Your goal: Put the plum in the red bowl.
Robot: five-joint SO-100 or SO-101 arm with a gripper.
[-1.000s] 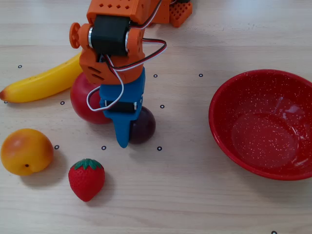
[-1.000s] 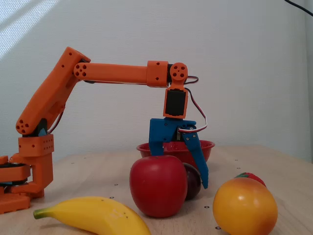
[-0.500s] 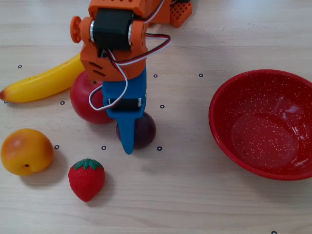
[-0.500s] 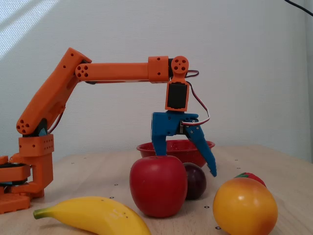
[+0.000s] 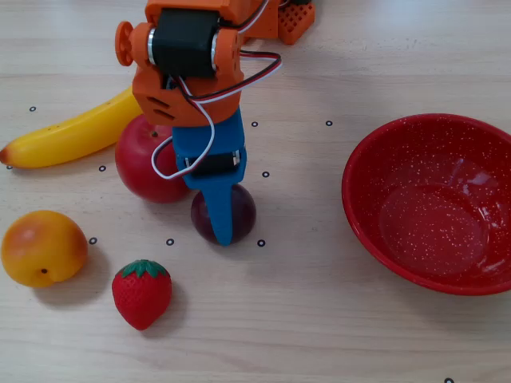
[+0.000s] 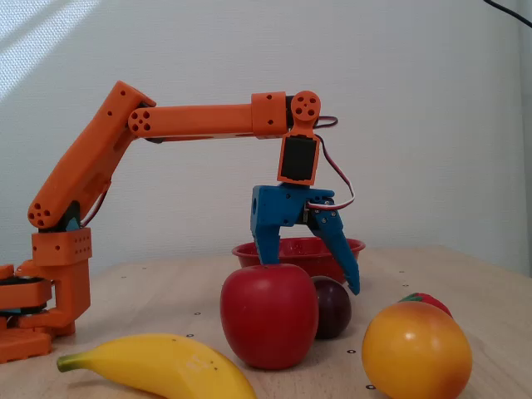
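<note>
The plum (image 5: pixel 227 215) sits on the table (image 5: pixel 319 319), right under the gripper (image 6: pixel 309 274). In the view from above, one blue finger (image 5: pixel 219 215) lies across the top of the plum and hides its middle. In the side view, the plum (image 6: pixel 332 307) is low down, tucked just beside the big red apple (image 6: pixel 268 314) on its right. The gripper hangs above them, a little higher than the plum.

The plum is round, so it has no long way and no short way. What matters is that the gripper is above it and needs to go down, I think.

The two fingers are spread wide apart and hold nothing. In the side view, one finger's tip comes down to the top of the apple, but I cannot tell if it touches. The other finger slants out to the right, and its tip is up beside the plum, not on it. The apple is so close that one finger may bump it on the way down.

The red bowl (image 5: pixel 435 203) is well apart from the plum, off to the right in the view from above. It has nothing in it. The plum is not yet picked up.
</note>
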